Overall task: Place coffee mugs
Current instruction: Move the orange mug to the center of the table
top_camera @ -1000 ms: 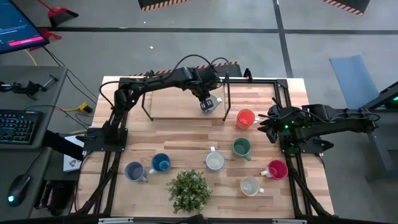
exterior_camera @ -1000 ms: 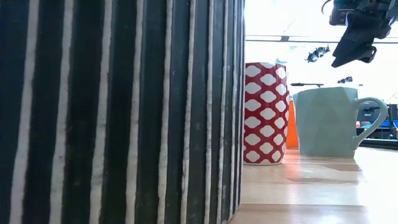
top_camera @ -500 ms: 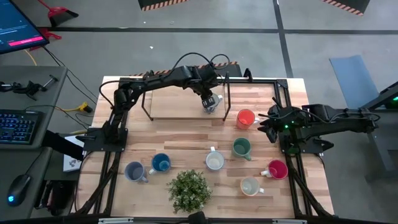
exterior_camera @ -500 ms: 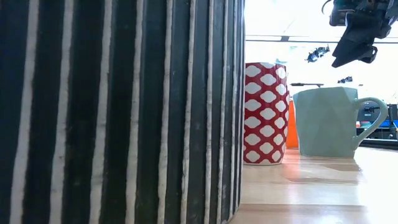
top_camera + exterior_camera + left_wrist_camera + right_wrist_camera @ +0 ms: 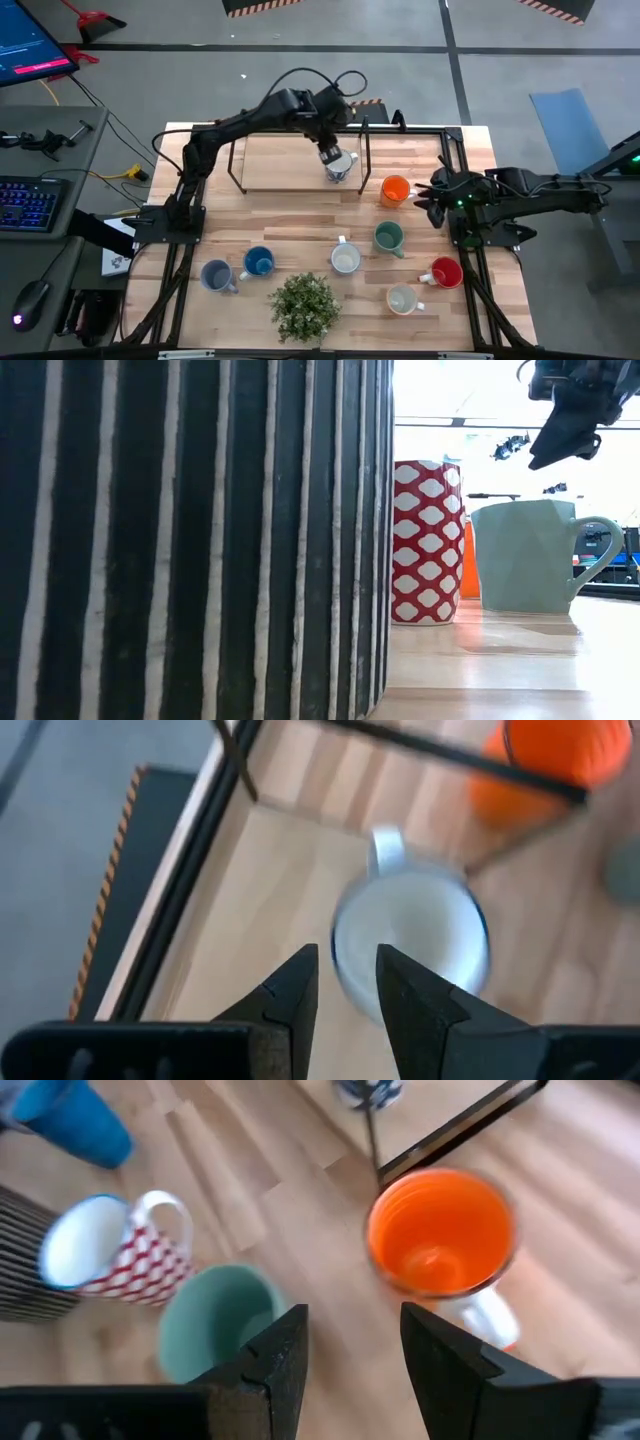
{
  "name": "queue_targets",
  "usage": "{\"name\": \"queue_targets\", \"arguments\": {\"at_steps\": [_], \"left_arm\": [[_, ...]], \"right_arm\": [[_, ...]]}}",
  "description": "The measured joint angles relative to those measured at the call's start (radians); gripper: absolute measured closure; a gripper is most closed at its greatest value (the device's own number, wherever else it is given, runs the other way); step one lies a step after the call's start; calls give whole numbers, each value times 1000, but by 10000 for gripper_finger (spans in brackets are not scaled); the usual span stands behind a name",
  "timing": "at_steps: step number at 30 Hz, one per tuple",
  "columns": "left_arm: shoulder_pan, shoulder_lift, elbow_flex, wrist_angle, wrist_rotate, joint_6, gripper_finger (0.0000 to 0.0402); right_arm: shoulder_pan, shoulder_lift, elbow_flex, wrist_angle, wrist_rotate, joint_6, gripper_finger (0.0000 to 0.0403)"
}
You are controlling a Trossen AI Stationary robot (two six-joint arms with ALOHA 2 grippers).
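Seen from above, a wooden bench (image 5: 300,225) carries two dark robot arms and a scatter of coffee mugs. The left hand (image 5: 333,158) hangs directly over a white mug (image 5: 339,170) that stands upright on a pale raised board (image 5: 285,165) inside a black metal frame (image 5: 362,150), at the board's right-hand corner. The left wrist view shows its fingers (image 5: 290,995) apart and clear of the mug's rim, so the hand has released it; the mug appears to be set in its place, tucked into the corner probably to leave the rest of the board free for others. The frame's upright stands just beside the mug, so the surest way out is straight up. The right hand (image 5: 432,195) waits near the bench's right edge, fingers spread and grasping nothing, just beside an orange mug (image 5: 396,189). Nearer the front stand a green mug (image 5: 388,237), a second white mug (image 5: 345,260), a red patterned mug (image 5: 445,272), a cream mug (image 5: 401,299), a blue mug (image 5: 259,262) and a grey-blue mug (image 5: 216,275), with a leafy potted plant (image 5: 303,305) between them. Most of the board is bare.
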Motion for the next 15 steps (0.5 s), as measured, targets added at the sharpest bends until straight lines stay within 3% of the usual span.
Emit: {"name": "queue_targets", "arguments": {"at_steps": [3,6,15], "left_arm": [[-15,-3,87,-217,0,0,307],[-42,-65,26,-359,3,-1,307],[-187,-465,-444,-298,39,-53,307]], "right_arm": [[0,22,-1,28,38,-76,258],[0,46,-1,91,55,-140,258],[0,101,-1,209,184,-333,258]]}}
